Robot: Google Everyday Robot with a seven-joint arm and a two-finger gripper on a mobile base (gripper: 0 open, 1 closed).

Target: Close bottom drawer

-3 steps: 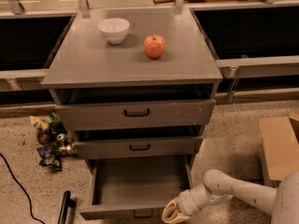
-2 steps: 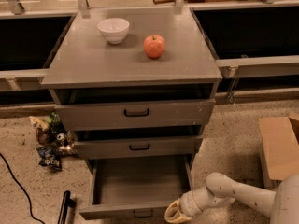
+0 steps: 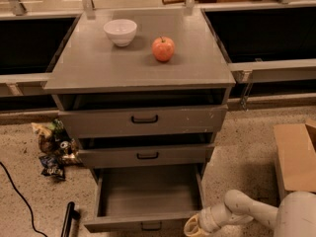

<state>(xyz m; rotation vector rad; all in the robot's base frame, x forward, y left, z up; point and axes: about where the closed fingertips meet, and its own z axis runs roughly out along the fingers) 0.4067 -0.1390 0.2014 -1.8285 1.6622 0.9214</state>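
The bottom drawer (image 3: 148, 194) of the grey cabinet (image 3: 143, 68) is pulled far out and its shallow grey box holds nothing. Its narrow front panel with a small black bar handle (image 3: 151, 226) sits at the lower edge of the view. My gripper (image 3: 192, 227) is low at the drawer's front right corner, close to the front panel. The white arm (image 3: 247, 211) reaches in from the lower right. The middle drawer (image 3: 148, 156) and top drawer (image 3: 144, 119) stand slightly out.
A white bowl (image 3: 120, 31) and a red apple (image 3: 163, 49) sit on the cabinet top. Snack bags and litter (image 3: 53, 149) lie on the floor at the left, with a black cable (image 3: 17, 194) and a black bar (image 3: 68, 218). A cardboard box (image 3: 295, 154) stands at the right.
My gripper and arm have dropped slightly lower and toward the drawer's front right corner. The bottom drawer has not visibly moved.
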